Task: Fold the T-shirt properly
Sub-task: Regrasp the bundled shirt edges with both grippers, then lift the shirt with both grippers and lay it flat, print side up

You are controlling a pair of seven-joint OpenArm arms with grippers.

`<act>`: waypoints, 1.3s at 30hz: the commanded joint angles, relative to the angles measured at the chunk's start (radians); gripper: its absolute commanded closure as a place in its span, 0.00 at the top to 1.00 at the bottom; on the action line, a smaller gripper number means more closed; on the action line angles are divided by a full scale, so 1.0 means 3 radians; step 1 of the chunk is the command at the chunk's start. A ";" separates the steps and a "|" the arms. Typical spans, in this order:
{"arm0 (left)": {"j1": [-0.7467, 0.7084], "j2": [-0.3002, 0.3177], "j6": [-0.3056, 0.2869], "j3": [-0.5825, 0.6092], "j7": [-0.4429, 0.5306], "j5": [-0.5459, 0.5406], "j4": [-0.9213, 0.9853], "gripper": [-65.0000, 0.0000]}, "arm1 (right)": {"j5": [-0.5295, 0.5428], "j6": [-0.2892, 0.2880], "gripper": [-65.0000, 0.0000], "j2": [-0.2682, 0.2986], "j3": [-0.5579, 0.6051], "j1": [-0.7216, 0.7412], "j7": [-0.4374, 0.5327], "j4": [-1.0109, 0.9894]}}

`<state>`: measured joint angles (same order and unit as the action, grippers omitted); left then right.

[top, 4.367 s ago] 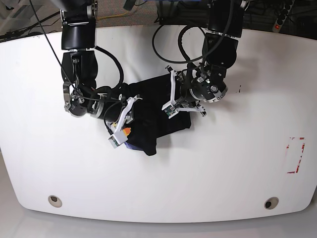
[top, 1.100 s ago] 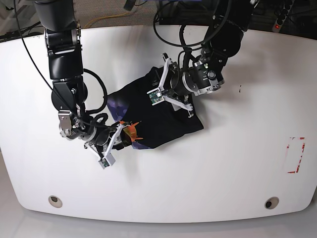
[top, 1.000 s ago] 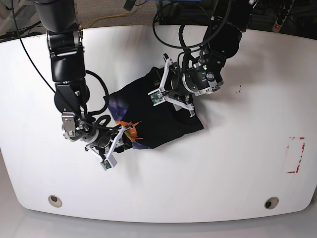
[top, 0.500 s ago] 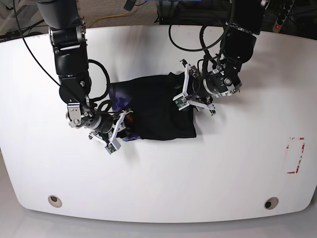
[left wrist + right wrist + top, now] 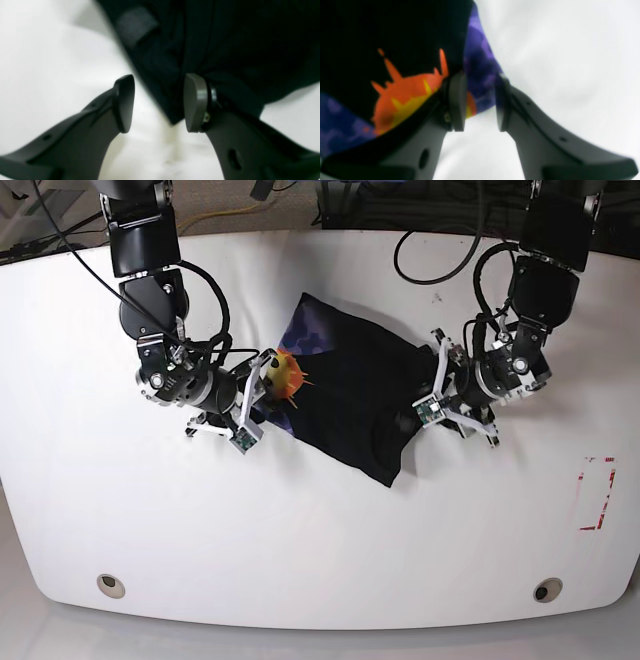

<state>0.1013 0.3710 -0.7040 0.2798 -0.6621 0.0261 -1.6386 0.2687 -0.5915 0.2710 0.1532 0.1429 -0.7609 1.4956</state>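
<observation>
The black T-shirt (image 5: 350, 395) lies bunched and folded in the middle of the white table (image 5: 320, 530), running diagonally. Its orange-yellow print (image 5: 285, 370) and a purple patch (image 5: 315, 325) show at its left end. My right gripper (image 5: 257, 402) is at that end, shut on the T-shirt (image 5: 382, 30), with purple cloth between its pads beside the orange print (image 5: 405, 92). My left gripper (image 5: 426, 408) is at the shirt's right edge. In the left wrist view the left gripper (image 5: 160, 102) is part open, with a black corner of the T-shirt (image 5: 225, 37) against one finger, blurred.
A red-marked rectangle (image 5: 597, 493) sits near the table's right edge. Two round holes (image 5: 112, 585) (image 5: 546, 589) lie near the front edge. Cables and dark equipment (image 5: 400, 210) run along the back.
My left gripper has swung right and down, pulling the shirt's right edge with it. My right gripper has come down, and the shirt now lies diagonally with the orange-yellow print showing.
</observation>
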 commanded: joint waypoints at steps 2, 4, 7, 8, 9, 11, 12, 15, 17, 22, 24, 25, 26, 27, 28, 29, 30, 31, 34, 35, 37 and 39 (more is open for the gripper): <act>-0.0008 0.0050 0.0020 -0.0286 0.0056 -0.0023 -0.0601 0.45 | 0.0043 0.0005 0.29 -0.0037 -0.0022 0.0048 -0.0172 0.0521; -0.0100 0.0050 0.0020 -0.0393 0.0056 -0.0023 -0.0811 0.45 | 0.0043 0.0005 0.29 -0.0052 -0.0022 0.0058 -0.0284 0.0669; -0.0233 -0.0012 0.0020 -0.0398 0.0056 -0.0023 -0.0975 0.45 | 0.0043 0.0005 0.29 -0.0062 -0.0012 0.0084 -0.0351 0.0720; -0.0284 -0.0073 0.0020 -0.0398 0.0056 -0.0018 -0.0980 0.45 | 0.0032 0.0005 0.29 -0.0062 -0.0012 0.0109 -0.0351 0.0715; -0.0340 -0.0145 0.0020 -0.0403 0.0056 -0.0013 -0.0990 0.45 | 0.0027 0.0005 0.29 -0.0088 -0.0012 0.0145 -0.0351 0.0664; -0.0442 -0.0283 0.0020 -0.0403 0.0056 -0.0003 -0.0990 0.45 | 0.0017 -0.0015 0.29 -0.0170 -0.0012 0.0207 -0.0341 0.0480; -0.0494 -0.0344 0.0020 -0.0403 0.0056 -0.0003 -0.0990 0.45 | 0.0012 -0.0021 0.29 -0.0185 -0.0012 0.0247 -0.0325 0.0388; -0.0611 -0.0559 0.0020 -0.0403 0.0066 0.0002 -0.0980 0.45 | 0.0012 -0.0021 0.29 -0.0195 -0.0012 0.0324 -0.0126 0.0081; -0.0678 -0.0717 0.0020 -0.0403 0.0066 0.0008 -0.0969 0.45 | 0.0012 -0.0021 0.29 -0.0190 -0.0012 0.0340 0.0048 -0.0155; -0.0729 -0.0932 0.0020 -0.0403 0.0072 0.0008 -0.0698 0.45 | 0.0012 -0.0021 0.29 -0.0077 -0.0007 0.0437 0.0350 -0.0635; -0.0719 -0.0973 0.0020 -0.0403 0.0077 0.0008 -0.0540 0.45 | 0.0017 -0.0021 0.29 -0.0021 -0.0007 0.0432 0.0437 -0.0692; -0.0708 -0.0978 0.0020 -0.0403 0.0082 0.0008 -0.0438 0.45 | 0.0017 -0.0026 0.29 -0.0006 -0.0007 0.0421 0.0467 -0.0702; -0.0703 -0.0973 0.0020 -0.0398 0.0087 0.0008 -0.0361 0.45 | 0.0017 -0.0026 0.29 0.0025 -0.0007 0.0411 0.0467 -0.0702; -0.0667 -0.0968 0.0020 -0.0398 0.0087 0.0008 -0.0264 0.45 | 0.0038 -0.0026 0.29 0.0061 -0.0007 0.0375 0.0467 -0.0697; -0.0586 -0.0968 0.0020 -0.0403 0.0092 0.0008 -0.0146 0.45 | 0.0043 -0.0031 0.29 0.0091 -0.0007 0.0314 0.0467 -0.0692; -0.0514 -0.0958 0.0020 -0.0403 0.0092 0.0028 -0.0044 0.45 | 0.0043 -0.0056 0.29 0.0112 -0.0007 0.0268 0.0472 -0.0646; -0.0453 -0.0907 0.0020 -0.0403 0.0092 0.0120 0.0074 0.45 | 0.0038 -0.0092 0.29 0.0122 -0.0012 0.0222 0.0472 -0.0579; -0.0402 -0.0861 0.0020 -0.0398 0.0097 0.0217 0.0166 0.45 | 0.0022 -0.0113 0.29 0.0122 -0.0017 0.0181 0.0472 -0.0533; -0.0217 -0.0815 0.0020 -0.0414 0.0302 0.0447 0.0432 0.45 | 0.0022 -0.0118 0.29 0.0127 -0.0017 0.0022 0.0472 -0.0364; -0.0197 -0.0794 0.0020 -0.0419 0.0368 0.0458 0.0463 0.45 | 0.0022 -0.0118 0.29 0.0127 -0.0017 -0.0018 0.0467 -0.0298; -0.0171 -0.0682 0.0020 -0.0419 0.0435 0.0458 0.0478 0.45 | 0.0022 -0.0113 0.29 0.0127 -0.0017 -0.0141 0.0457 -0.0149; -0.0166 -0.0595 0.0020 -0.0419 0.0435 0.0452 0.0468 0.45 | 0.0022 -0.0087 0.29 0.0102 -0.0012 -0.0254 0.0391 -0.0001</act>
<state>0.0452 0.1623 -0.6971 0.1566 -0.5293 0.1566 -1.4864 0.2668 -0.6216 0.2958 0.1535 0.0776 -0.6369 1.4349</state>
